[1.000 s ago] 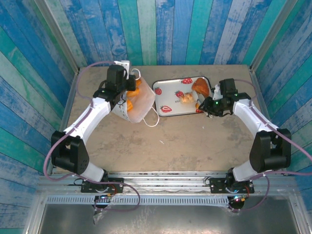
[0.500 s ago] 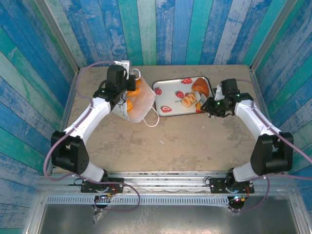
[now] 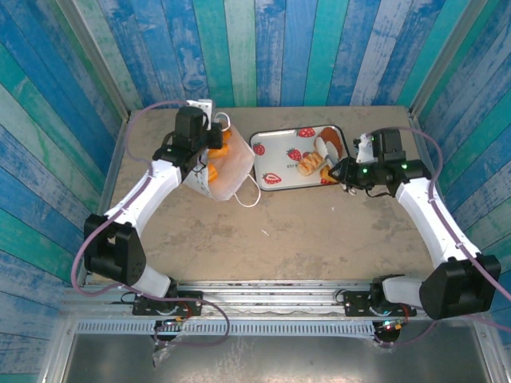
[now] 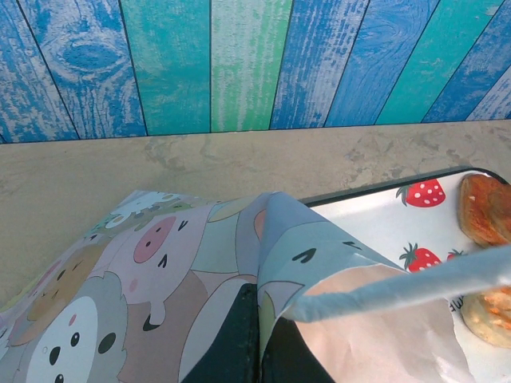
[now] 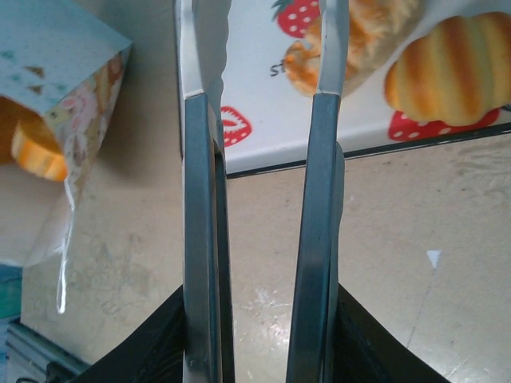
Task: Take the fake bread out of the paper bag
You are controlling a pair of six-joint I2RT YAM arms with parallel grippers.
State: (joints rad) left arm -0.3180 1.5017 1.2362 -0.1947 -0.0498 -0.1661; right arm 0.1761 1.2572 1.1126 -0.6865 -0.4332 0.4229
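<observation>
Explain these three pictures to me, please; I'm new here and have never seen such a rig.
Two white-and-black robot arms are bolted to a beige table. One picture looks down from above; the other two come from a camera on each wrist. The left gripper pinches the rim of a small white paper bag with orange plastic pastries inside. The right gripper is open and empty, at the edge of a strawberry-print white tray carrying golden plastic rolls.
</observation>
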